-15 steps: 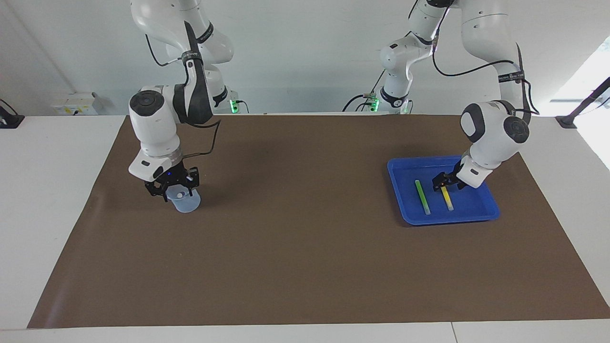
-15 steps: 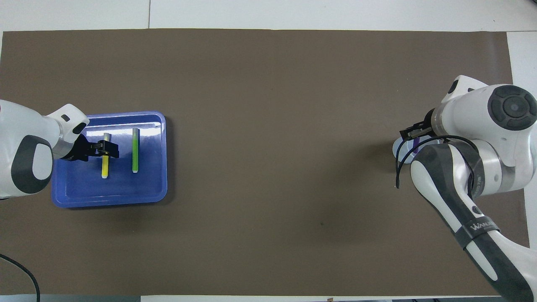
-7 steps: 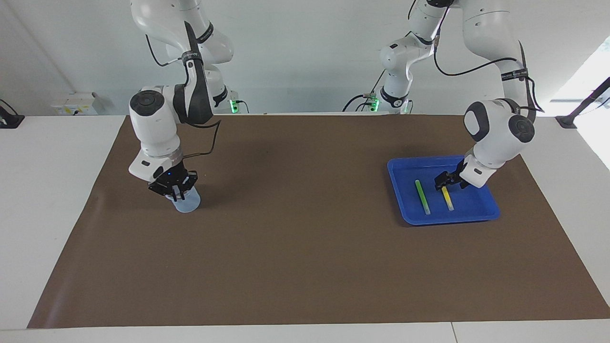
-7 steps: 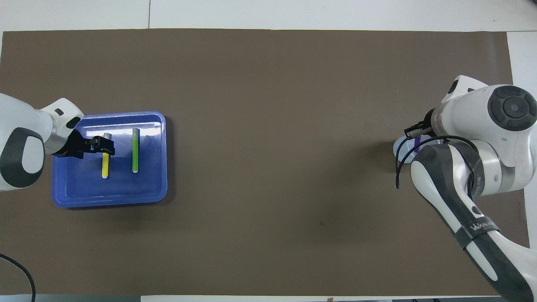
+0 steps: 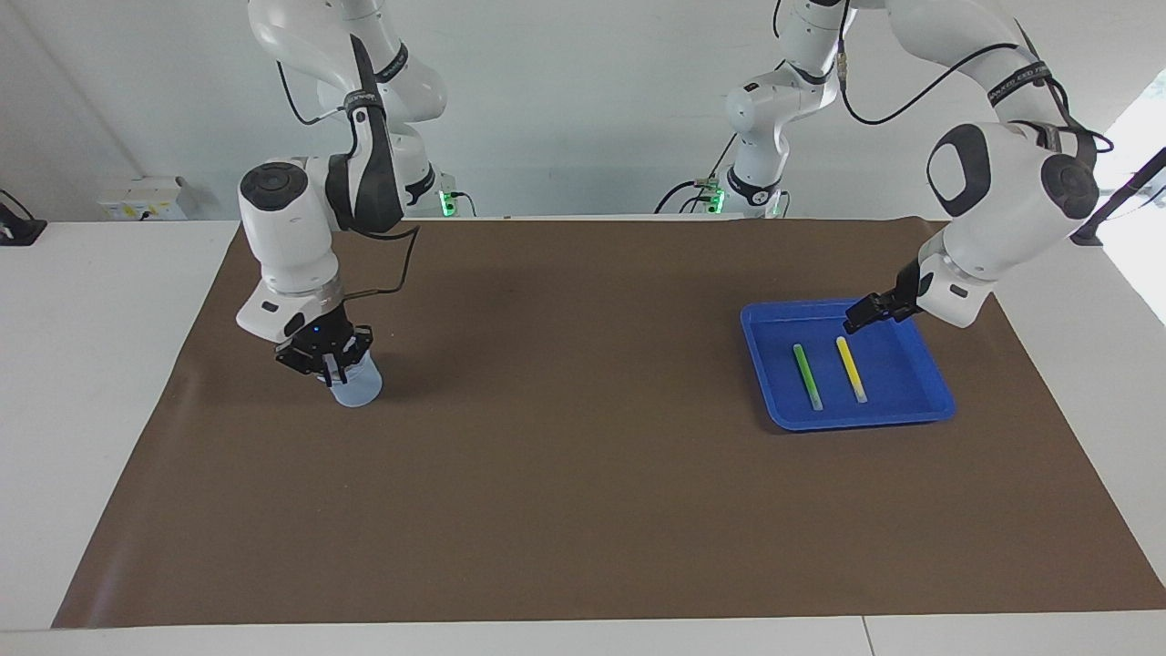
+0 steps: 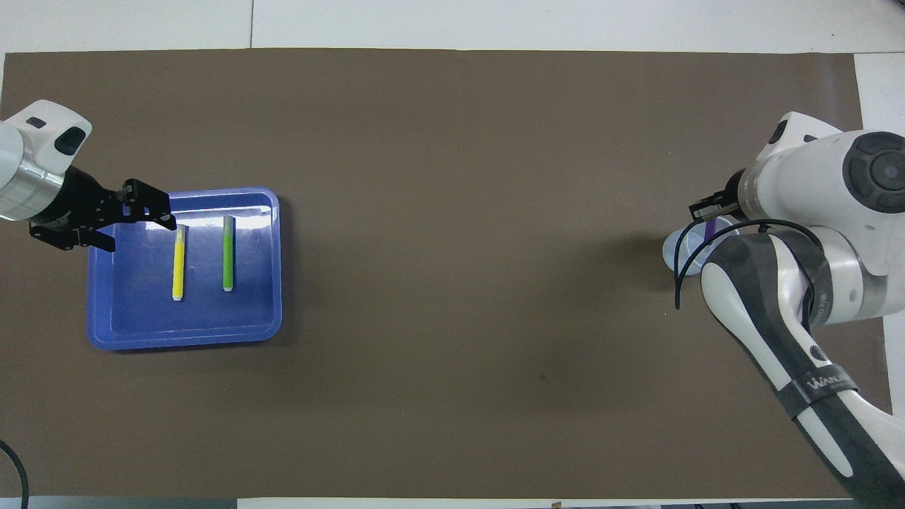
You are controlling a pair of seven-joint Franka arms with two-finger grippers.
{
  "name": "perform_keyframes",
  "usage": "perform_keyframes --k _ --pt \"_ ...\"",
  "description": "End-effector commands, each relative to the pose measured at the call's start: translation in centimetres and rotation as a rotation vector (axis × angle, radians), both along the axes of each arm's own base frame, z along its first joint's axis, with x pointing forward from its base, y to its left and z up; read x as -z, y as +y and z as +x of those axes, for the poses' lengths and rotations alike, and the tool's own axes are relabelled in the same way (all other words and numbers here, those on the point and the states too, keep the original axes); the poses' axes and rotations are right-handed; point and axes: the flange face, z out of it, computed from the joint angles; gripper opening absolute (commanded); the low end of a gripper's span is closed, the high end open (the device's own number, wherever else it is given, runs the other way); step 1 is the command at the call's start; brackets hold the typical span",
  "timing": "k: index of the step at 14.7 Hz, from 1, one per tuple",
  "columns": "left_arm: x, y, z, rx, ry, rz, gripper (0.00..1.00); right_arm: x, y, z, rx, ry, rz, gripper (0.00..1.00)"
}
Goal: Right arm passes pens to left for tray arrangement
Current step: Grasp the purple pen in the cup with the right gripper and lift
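White wall stands at my back and a brown mat [image 5: 583, 456] covers most of the white desk [image 5: 91, 383] in front of me. My right end effector [image 5: 331, 363] hangs at the mouth of a small translucent cup [image 5: 357, 386] at my right arm's end of the desk, its fingertips pinched tight on the top of the purple pen [image 6: 709, 230], which stands in the cup. From the facing view that pen is hidden by the fingers and the cup's wall; only the overhead view shows a short purple stretch of it, between the wrist and the cup's rim. My left end effector [image 5: 865, 312] is up in the air over the far side of the blue tray [image 5: 929, 401], its fingers spread and holding nothing. The overhead view shows the gap between those fingers plainly, while the facing view shows that they are clear of the tray. The tray sits at my left arm's end of the desk, and two pens lie flat in it, side by side and apart. The yellow pen [image 5: 852, 370] is the one closer to my left arm's end; the green pen [image 5: 807, 376] lies beside it, toward the middle of the desk. Both have their long axes running away from me, nearly parallel.
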Motion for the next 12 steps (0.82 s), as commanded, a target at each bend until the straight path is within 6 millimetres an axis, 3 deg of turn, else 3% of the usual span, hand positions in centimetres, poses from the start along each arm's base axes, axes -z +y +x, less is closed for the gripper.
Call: perform_keyframes --k 1,3,6,9,12 --pt "-6.0 -1.8 -2.8 -0.173 -0.027 -0.056 1.0 -4.6 -0.4 -0.3 0.029 -0.011 -0.007 0.0" --pt "-9.4 -3.0 -4.7 -0.336 -0.026 -0.078 1.0 -7.7 0.2 -0.8 0.081 -0.024 -0.002 0.0" --pt "-12.0 -4.9 -6.1 -0.511 -0.033 -0.111 1.0 -11.5 2.4 -0.1 0.194 -0.041 0.071 0.0" --pt "-13.0 -5.4 -6.9 -0.571 -0.053 -0.138 1.0 -12.4 3.9 0.4 0.391 -0.041 0.189 0.0" --pt "-13.0 -5.5 -6.9 -0.579 -0.063 -0.148 1.0 -12.8 8.5 -0.1 0.669 -0.005 0.364 0.0"
